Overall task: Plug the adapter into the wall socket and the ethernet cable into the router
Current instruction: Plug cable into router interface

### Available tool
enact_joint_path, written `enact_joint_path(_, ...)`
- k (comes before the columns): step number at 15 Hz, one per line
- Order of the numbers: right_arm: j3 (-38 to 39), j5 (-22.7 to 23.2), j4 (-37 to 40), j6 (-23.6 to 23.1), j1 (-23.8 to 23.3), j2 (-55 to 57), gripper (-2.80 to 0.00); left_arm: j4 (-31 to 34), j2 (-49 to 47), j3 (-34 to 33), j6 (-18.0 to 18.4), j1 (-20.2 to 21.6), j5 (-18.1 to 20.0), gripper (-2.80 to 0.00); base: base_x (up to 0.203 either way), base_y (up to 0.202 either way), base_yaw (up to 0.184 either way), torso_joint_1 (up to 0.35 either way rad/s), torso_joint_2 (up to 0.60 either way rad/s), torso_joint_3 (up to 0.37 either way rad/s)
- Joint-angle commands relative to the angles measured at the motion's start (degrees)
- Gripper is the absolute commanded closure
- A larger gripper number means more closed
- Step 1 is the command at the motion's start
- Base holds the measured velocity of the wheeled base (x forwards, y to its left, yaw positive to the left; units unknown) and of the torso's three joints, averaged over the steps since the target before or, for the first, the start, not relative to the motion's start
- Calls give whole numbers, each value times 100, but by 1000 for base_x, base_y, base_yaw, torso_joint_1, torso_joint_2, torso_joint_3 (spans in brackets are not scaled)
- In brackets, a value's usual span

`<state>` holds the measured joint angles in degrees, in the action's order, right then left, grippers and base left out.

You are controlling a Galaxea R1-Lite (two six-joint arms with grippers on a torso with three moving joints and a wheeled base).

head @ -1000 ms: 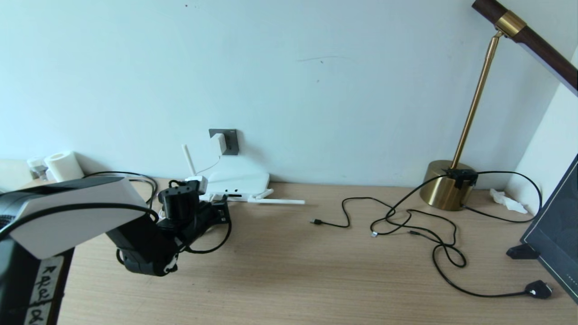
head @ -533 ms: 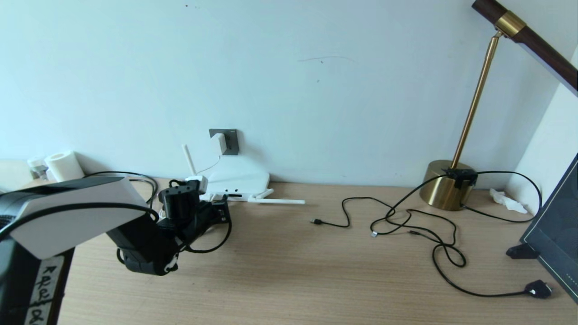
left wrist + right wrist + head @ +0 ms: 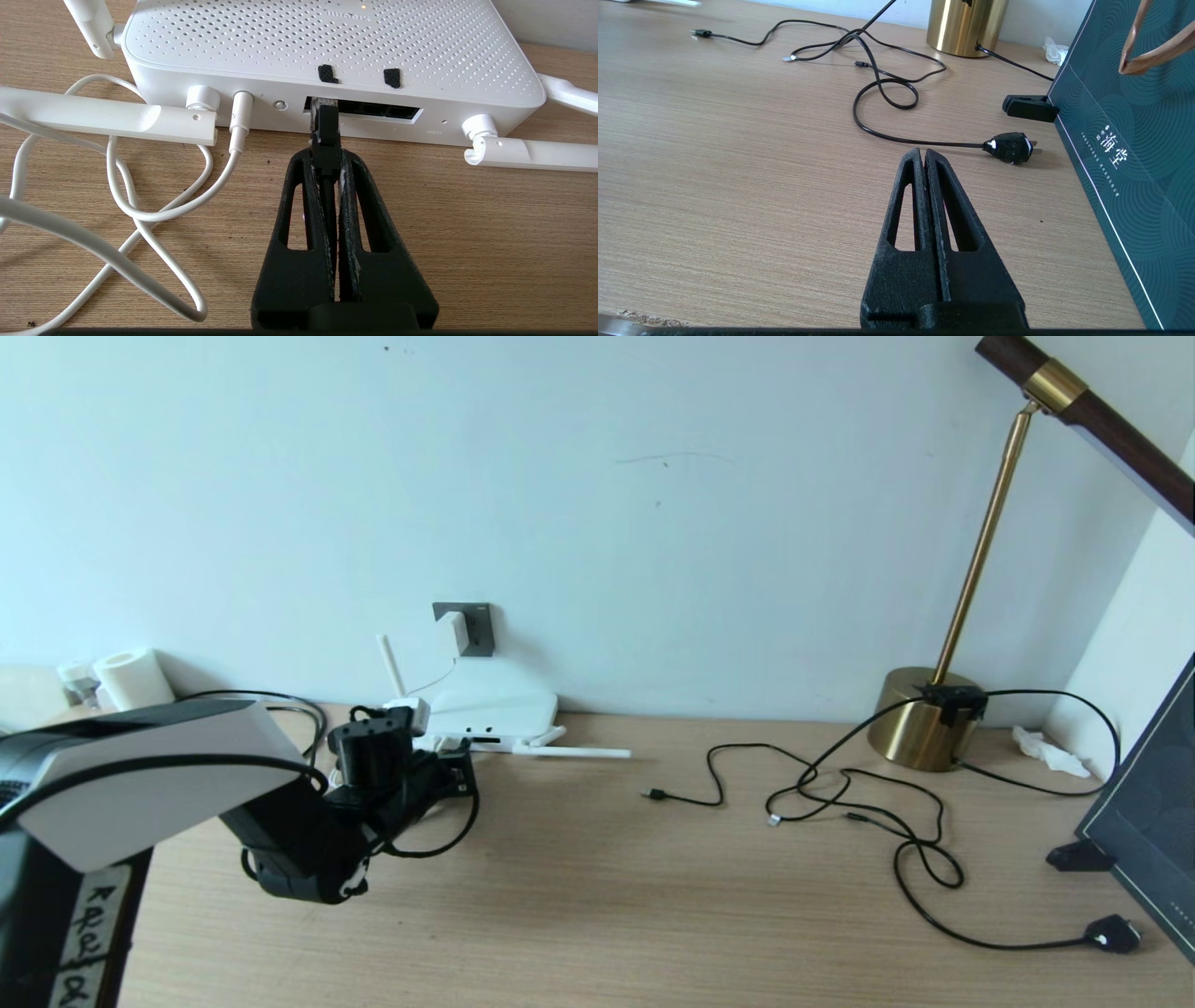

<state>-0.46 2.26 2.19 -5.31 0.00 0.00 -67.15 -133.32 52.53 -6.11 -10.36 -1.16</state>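
The white router (image 3: 490,709) (image 3: 327,46) lies flat against the wall at the back left of the desk. My left gripper (image 3: 325,156) (image 3: 456,773) is shut on the ethernet cable (image 3: 325,135), whose plug tip sits in the leftmost slot of the router's dark port row (image 3: 369,108). The cable (image 3: 439,845) loops back under the arm. The white adapter (image 3: 452,632) sits in the dark-grey wall socket (image 3: 476,627), and its thin white cord (image 3: 154,210) runs to the router. My right gripper (image 3: 923,154) hangs shut and empty over bare desk, out of the head view.
Thin black cables (image 3: 840,803) tangle at centre right, ending in a black mains plug (image 3: 1113,933) (image 3: 1011,147). A brass lamp (image 3: 924,719) stands at the back right, a dark green bag (image 3: 1134,140) at the right edge. A white roll (image 3: 131,679) stands far left.
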Motion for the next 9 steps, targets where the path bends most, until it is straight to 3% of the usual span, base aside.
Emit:
enact_joint_path(1, 2, 3, 0, -5, 0, 9, 0, 24, 42, 3, -4, -9, -6, 0, 0, 0, 0, 0, 0, 0)
enact_joint_path(9, 2, 3, 0, -5, 0, 9, 0, 123, 78, 12, -4, -10, -16, 0, 0, 0, 0, 0, 0, 0)
